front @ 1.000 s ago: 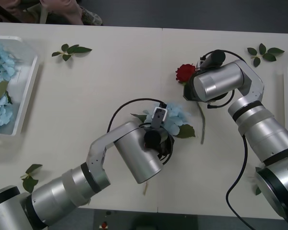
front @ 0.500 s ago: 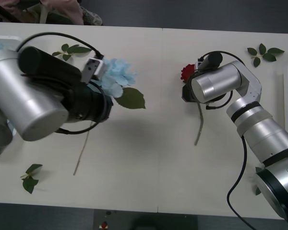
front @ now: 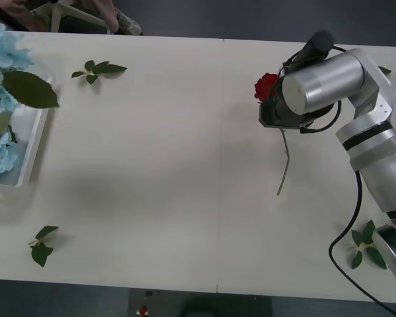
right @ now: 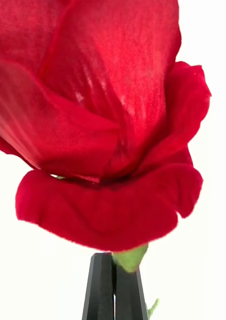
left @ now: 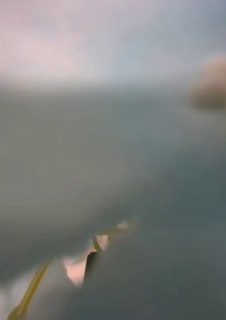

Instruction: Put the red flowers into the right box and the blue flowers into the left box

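Note:
A red flower (front: 266,86) hangs from my right gripper (front: 272,107) at the table's right side, its thin stem (front: 284,165) trailing down toward me. In the right wrist view the two black fingers (right: 100,287) are pressed together on the green base under the red bloom (right: 103,125). A pale blue flower (front: 3,47) with a big green leaf (front: 30,90) hovers at the far left, over the left box (front: 37,142), which holds more blue flowers (front: 0,157). The left wrist view shows blurred pale petals, a tan stem (left: 30,292) and one dark finger (left: 92,265). The right box is hidden.
Loose green leaf sprigs lie at the back left (front: 98,69), the front left (front: 41,244) and the front right (front: 366,241). My right arm (front: 376,152) spans the table's right edge. The cream tabletop (front: 171,165) stretches between the two sides.
The left arm lifted the blue flower from mid-table and swung it left, over the left box. The right gripper raised the red flower and shifted it slightly right.

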Controlling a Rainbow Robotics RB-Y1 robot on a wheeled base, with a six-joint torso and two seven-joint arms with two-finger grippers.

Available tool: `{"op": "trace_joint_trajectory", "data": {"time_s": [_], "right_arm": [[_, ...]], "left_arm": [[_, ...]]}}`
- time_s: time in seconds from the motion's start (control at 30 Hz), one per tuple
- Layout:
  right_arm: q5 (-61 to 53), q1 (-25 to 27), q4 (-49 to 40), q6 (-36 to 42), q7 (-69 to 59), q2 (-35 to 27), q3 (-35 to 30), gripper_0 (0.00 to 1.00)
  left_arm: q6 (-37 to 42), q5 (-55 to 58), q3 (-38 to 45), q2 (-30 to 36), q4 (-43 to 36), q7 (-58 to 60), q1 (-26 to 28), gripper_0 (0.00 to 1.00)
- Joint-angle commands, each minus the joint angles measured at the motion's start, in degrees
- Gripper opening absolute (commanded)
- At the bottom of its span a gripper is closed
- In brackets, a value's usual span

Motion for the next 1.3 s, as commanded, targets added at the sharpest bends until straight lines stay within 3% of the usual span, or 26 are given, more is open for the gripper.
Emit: {"op": "trace_joint_trajectory", "data": {"time_s": [0.03, 0.3, 0.43, 0.7, 0.97, 1.2, 1.3], "right_arm": [[-3.26, -2.16, -5.85, 5.25, -1.81, -4.22, -4.77, 0.00], [-9.50, -2.08, -11.04, 17.47, 1.09, -11.60, -16.81, 0.00], [-9.59, -1.72, -11.04, 22.65, 8.56, -14.50, -26.30, 0.00], [-8.62, 2.67, -11.04, 25.38, 23.06, -19.95, -40.72, 0.00], [-8.01, 9.61, -7.88, 20.72, 33.61, -26.63, -46.69, 0.00], [-8.27, 10.84, 1.18, 13.16, 41.61, -29.18, -49.86, 0.00], [-8.71, 10.84, 4.78, 8.41, 43.71, -29.26, -49.94, 0.00]], "left_arm": [[0.07, -4.01, 4.63, 0.89, 6.21, -8.49, 1.69, 0.00], [-7.13, -17.29, 7.61, 0.89, 21.24, -18.51, 2.13, 0.00], [-14.34, -19.92, 7.09, 0.89, 29.59, -21.59, 2.22, 0.00], [-25.50, -23.35, 2.60, 0.89, 37.06, -22.20, 2.22, 0.00], [-27.96, -23.09, -0.47, 0.80, 37.77, -22.20, 2.13, 0.19], [-28.14, -20.45, -1.00, 0.80, 37.77, -22.12, 2.22, 0.42], [-28.14, -19.22, -0.82, 0.80, 37.77, -22.20, 2.22, 0.58]]}}
